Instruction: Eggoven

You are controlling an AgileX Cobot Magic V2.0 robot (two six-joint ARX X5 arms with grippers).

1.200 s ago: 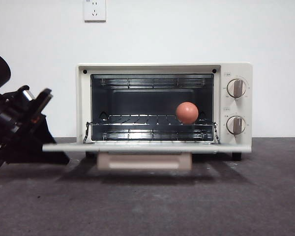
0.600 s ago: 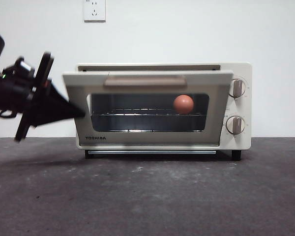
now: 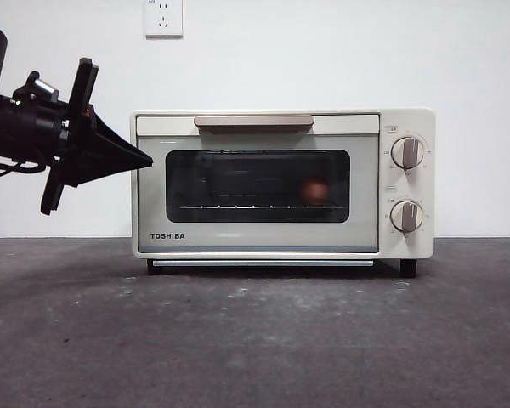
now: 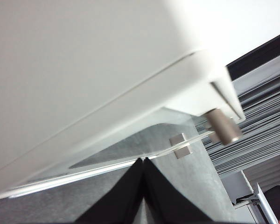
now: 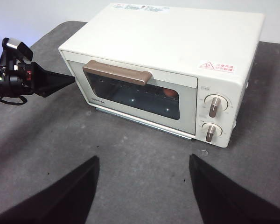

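With the oven (image 3: 282,183) door shut, egg (image 3: 315,190) sits inside (dim through glass); left gripper (image 3: 144,158) pressed together touching its corner, right gripper (image 5: 142,186) spread wide, well back.

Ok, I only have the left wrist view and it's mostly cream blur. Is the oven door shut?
Observer: Yes. In the front view the oven door stands upright and flush, with its handle at the top.
Operator: And the egg?
Observer: Inside. The egg shows dimly through the window, on the rack toward the knob side.
Operator: Where is my left pincer against the oven?
Observer: The left pincer, jaws shut, points at the door's upper edge on the side away from the knobs. I cannot confirm contact.
Operator: The other arm?
Observer: The right pincer is open, holds nothing, and hangs over the table in front of the oven.
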